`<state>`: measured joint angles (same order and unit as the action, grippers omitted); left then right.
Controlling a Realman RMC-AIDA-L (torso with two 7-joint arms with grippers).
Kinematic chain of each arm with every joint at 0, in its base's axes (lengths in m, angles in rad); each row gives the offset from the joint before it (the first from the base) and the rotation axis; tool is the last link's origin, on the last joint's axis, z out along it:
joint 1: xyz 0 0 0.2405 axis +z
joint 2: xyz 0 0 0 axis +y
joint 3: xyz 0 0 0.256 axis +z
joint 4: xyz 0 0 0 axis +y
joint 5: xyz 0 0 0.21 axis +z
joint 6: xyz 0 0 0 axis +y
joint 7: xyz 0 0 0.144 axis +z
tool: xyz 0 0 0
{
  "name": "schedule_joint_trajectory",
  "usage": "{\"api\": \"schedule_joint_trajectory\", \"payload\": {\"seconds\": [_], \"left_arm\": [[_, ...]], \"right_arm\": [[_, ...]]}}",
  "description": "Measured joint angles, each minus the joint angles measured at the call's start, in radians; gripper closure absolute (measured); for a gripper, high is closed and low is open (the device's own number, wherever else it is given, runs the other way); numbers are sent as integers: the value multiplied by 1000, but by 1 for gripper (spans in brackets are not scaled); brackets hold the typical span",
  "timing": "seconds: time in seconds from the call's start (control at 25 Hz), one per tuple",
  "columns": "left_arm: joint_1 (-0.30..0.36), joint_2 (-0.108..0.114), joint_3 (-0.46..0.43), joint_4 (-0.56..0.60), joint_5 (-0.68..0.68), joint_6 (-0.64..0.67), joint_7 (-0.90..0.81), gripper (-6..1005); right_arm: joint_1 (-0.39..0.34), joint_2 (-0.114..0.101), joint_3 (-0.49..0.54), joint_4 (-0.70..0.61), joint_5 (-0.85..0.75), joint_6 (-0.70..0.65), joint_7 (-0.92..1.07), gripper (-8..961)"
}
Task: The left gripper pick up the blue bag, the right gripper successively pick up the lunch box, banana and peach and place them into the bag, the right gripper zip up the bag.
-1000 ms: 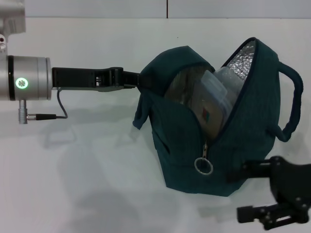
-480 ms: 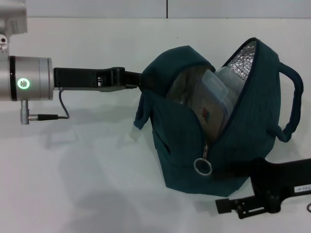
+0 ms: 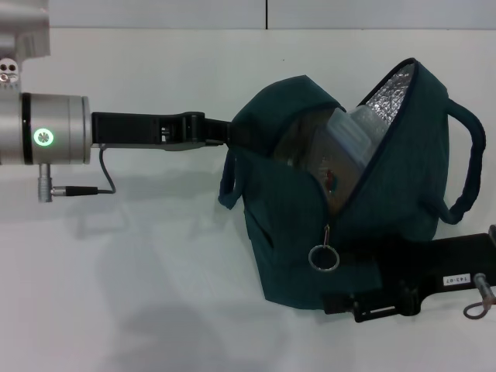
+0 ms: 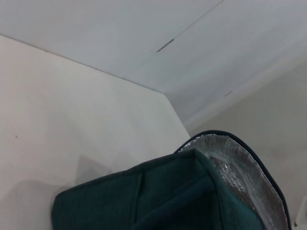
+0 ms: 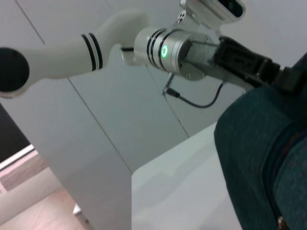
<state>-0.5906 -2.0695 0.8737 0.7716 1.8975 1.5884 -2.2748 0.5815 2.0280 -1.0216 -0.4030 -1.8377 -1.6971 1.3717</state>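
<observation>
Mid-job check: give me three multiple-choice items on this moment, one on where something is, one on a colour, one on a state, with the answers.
1. Where is the lunch box?
A. Inside the blue bag
B. On the table beside the bag
C. Held by the right gripper

2. What colour is the bag's lining?
A. Red
B. Silver
C. Yellow

3. What state is the bag's zipper in?
A. Fully shut
B. Open along the top
C. Torn off

Answers:
1. A, the clear box with its sticker shows through the bag's mouth.
2. B, shiny foil shows on the raised flap in the head and left wrist views.
3. B, the mouth gapes wide and the ring pull hangs at the low end. The left gripper grips the bag's edge; the right gripper sits low beside the bag's base.
</observation>
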Motion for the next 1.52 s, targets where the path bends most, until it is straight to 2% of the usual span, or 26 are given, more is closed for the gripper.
{"api": "schedule_joint_trajectory", "payload": {"seconds": [0.4,0.64,0.72,1.36,1.52], "left_arm": [[7,-4,1,0,1,4,5,942],[4,-3,1,0,0,7,5,941],[2,-2,0,0,1,7,5,941],[0,2,-1,0,-5,3,11,942],[0,-1,-4,0,-5,1,36,942]], "right_arm": [[9,0,-2,52,34,44,-5,190],[4,0,3,52,36,56,-5,416],[3,0,5,52,38,72,-5,658],[-23,-4,7,54,93,122,-6,937],[-55,-9,8,42,152,90,-22,943]]}}
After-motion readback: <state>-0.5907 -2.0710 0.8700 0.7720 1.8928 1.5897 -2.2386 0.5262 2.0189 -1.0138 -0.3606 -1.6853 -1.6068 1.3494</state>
